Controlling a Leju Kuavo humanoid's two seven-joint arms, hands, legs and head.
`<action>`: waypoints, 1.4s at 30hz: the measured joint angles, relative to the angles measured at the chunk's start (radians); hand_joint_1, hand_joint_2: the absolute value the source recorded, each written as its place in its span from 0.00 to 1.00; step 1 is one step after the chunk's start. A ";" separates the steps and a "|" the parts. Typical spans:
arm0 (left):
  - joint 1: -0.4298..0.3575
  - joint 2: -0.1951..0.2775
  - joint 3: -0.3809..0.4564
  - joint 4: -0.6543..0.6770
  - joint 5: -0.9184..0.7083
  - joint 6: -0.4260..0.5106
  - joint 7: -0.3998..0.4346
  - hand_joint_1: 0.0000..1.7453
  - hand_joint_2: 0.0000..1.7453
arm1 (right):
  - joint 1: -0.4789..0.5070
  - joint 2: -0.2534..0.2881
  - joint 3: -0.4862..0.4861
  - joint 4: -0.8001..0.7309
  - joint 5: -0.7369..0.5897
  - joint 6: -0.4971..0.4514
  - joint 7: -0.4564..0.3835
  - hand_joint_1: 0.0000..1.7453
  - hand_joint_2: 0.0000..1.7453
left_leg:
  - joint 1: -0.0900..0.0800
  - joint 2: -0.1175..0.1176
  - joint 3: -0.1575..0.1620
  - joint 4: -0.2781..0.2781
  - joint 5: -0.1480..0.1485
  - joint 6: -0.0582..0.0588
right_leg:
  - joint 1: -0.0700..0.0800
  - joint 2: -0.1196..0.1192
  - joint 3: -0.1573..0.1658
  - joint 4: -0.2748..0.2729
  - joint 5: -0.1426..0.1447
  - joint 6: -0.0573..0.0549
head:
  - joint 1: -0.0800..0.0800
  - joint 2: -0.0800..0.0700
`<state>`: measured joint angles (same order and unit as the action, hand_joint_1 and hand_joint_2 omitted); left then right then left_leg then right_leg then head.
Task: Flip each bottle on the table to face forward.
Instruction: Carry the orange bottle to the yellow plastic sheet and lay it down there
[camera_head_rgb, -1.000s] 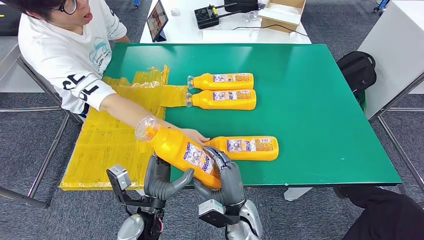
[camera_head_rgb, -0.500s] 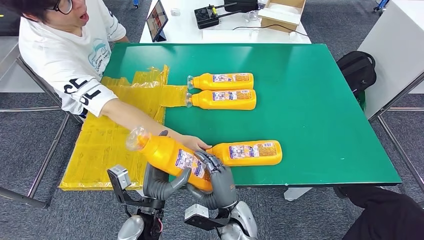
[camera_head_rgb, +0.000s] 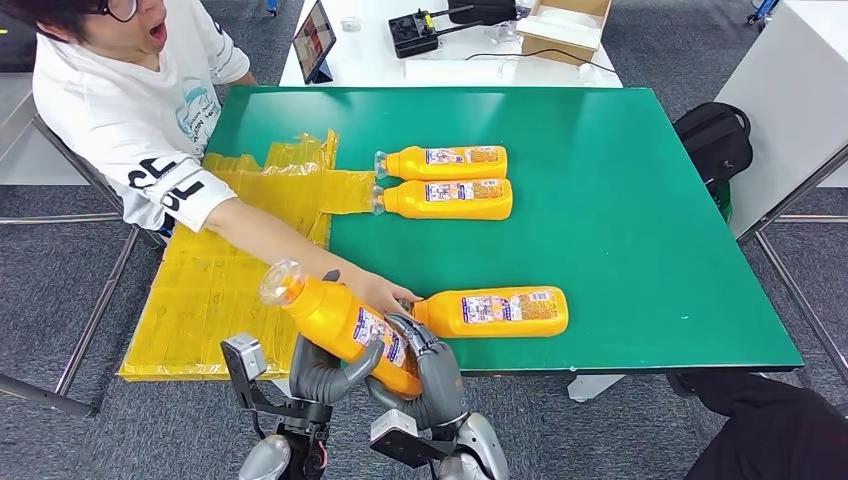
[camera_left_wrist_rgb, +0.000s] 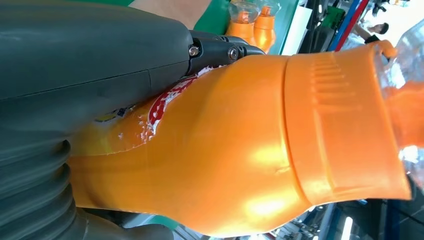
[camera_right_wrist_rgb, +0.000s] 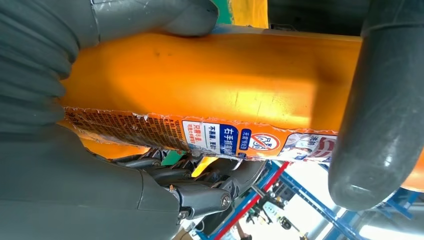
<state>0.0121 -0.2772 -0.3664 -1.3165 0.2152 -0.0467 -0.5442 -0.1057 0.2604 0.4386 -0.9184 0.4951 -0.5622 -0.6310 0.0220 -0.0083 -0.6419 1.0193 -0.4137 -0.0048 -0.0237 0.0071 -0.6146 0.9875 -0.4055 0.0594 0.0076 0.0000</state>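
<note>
We see both hands wrapped around one orange bottle, held tilted in the air just off the near edge of the green surface. Its clear cap end points up and to the robot's left, and its base sits lower, toward the right. The left hand cups the bottle from underneath near its middle, thumb curled up against the body. The right hand grips the lower end, dark fingers closed over the label. In the left wrist view the bottle lies pressed against the left hand; in the right wrist view its labelled side lies between the thumb and fingers of the right hand.

A person's hand reaches in across yellow plastic sheets and rests just beside the held bottle, at the neck of a second bottle lying on its side near the front edge of the surface. Two more bottles lie side by side, touching, farther back, caps pointing to the robot's left.
</note>
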 joint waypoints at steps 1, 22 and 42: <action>0.000 0.000 0.002 0.000 0.011 -0.003 -0.002 0.00 1.00 | 0.000 0.000 0.002 0.002 0.000 0.005 0.000 1.00 1.00 | 0.000 0.000 0.000 0.000 0.000 0.000 | 0.000 0.000 0.000 0.000 0.000 0.000 | 0.000 0.000; 0.002 -0.002 0.022 0.000 0.079 -0.040 -0.006 0.00 1.00 | -0.007 0.001 0.017 0.041 0.002 0.024 0.001 1.00 1.00 | 0.000 0.000 0.000 0.000 0.000 0.000 | 0.000 0.000 0.000 0.000 0.000 0.000 | 0.000 0.000; 0.002 -0.002 0.031 0.000 0.114 -0.145 -0.015 1.00 1.00 | -0.016 0.005 0.021 0.054 -0.024 0.040 -0.006 1.00 1.00 | 0.000 0.000 0.000 0.000 0.000 0.000 | 0.000 0.000 0.000 0.000 0.000 0.000 | 0.000 0.000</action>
<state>0.0140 -0.2796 -0.3352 -1.3165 0.3293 -0.1918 -0.5593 -0.1214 0.2650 0.4595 -0.8640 0.4713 -0.5220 -0.6373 0.0220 -0.0081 -0.6419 1.0193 -0.4137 -0.0048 -0.0237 0.0071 -0.6147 0.9875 -0.4055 0.0594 0.0076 0.0000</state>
